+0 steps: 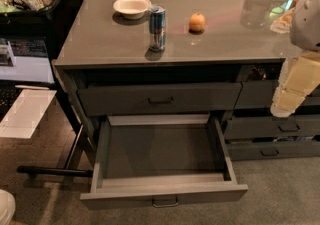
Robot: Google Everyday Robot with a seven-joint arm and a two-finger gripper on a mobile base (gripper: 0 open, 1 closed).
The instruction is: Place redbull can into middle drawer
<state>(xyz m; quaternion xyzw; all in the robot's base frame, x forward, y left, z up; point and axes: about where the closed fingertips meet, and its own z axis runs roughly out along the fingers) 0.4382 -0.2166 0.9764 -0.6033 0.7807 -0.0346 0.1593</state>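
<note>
Redbull can (157,27) stood upright on the table (227,36), near the front edge, between a white bowl (131,6) and a small orange fruit (197,22), touching neither. Middle drawer (200,194) was pulled fully out below, with nothing seen inside and its silvery loop handle at front centre. The upper drawer (200,96), with the dark handle, was closed.

End effector (289,96) hung at the right edge of the view, beside the narrower right-hand drawers, above table height and well apart from the can. Could not tell if it was open or closed, and it held nothing that I could see.

Step in hand, as judged: reach and grasp; the can had not been picked yet.

- The arm should stay above the table edge and come in from the right or front.
- The fruit sat on the right-hand path, so pass in front of it or over it.
- The can is slim and tall, so tip risk is high. Close on the mid-body, squarely, without nudging it first.
- The bowl lay just behind and to the left; don't overshoot.
- After the lift, clear the table lip before descending, since the drawer opening lay straight below and forward of the can.
- Set it low inside, away from the drawer walls.
</note>
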